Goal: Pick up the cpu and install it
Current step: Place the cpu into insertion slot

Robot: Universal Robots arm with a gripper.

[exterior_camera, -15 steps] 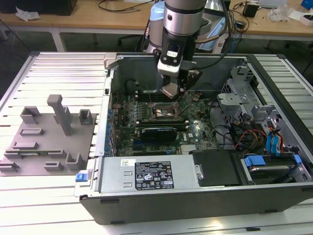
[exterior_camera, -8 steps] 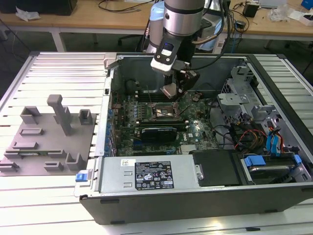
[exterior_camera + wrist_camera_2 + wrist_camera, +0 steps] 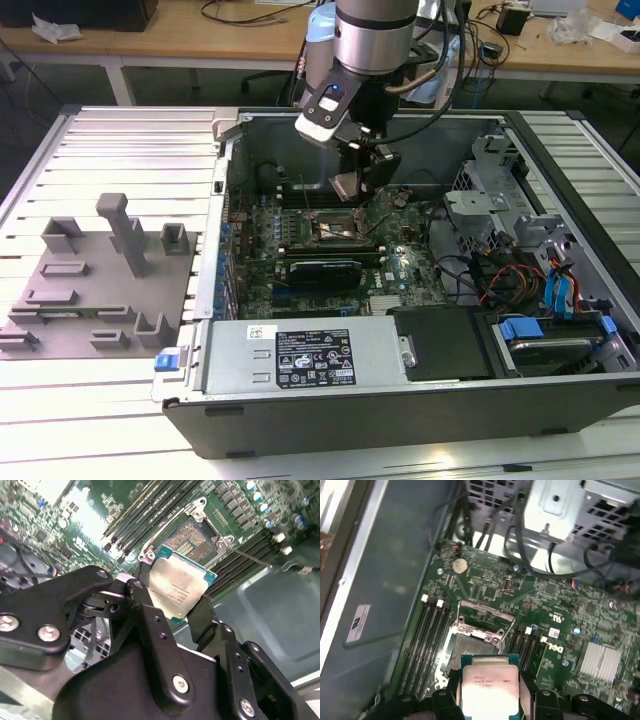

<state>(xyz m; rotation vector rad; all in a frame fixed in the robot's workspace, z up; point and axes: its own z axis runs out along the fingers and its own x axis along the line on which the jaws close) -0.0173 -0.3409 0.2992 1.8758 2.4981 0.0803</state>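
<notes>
- Black two-finger gripper (image 3: 175, 594) clamped on opposite edges of small flat square cpu (image 3: 181, 586) with silvery-white metal top. Green substrate rim visible around the lid.
- Same grip in first wrist view: cpu (image 3: 488, 689) pinched between both fingers (image 3: 451, 686), lid facing the camera.
- Cpu airborne and tilted, hanging just above open dark square socket frame with metal rim (image 3: 470, 647) on green motherboard (image 3: 560, 615). Not seated, no contact visible.
- Thin metal load frame (image 3: 485, 616) flipped up at one side of socket, contact field exposed.
- Exterior view: gripper (image 3: 358, 178) reaching down inside open dark-grey computer case (image 3: 400, 415). Grey plastic fixture plate (image 3: 90, 300) well apart, on the exterior view's left.
- Risk, tilt: one corner likely landing first, bending socket contacts.
- Risk, rotation: corner marker not readable here. Wrong orientation means no drop-in, then force on contacts.
- Risk, grip: thin edge hold only, so possible slip or twist in the pads on any bump.
- Risk, clearance: fingers sit outside the chip edges, could strike socket rim or the long black memory slots (image 3: 427, 635) just beside it.
- Risk, snag: raised load frame near the descent path.
</notes>
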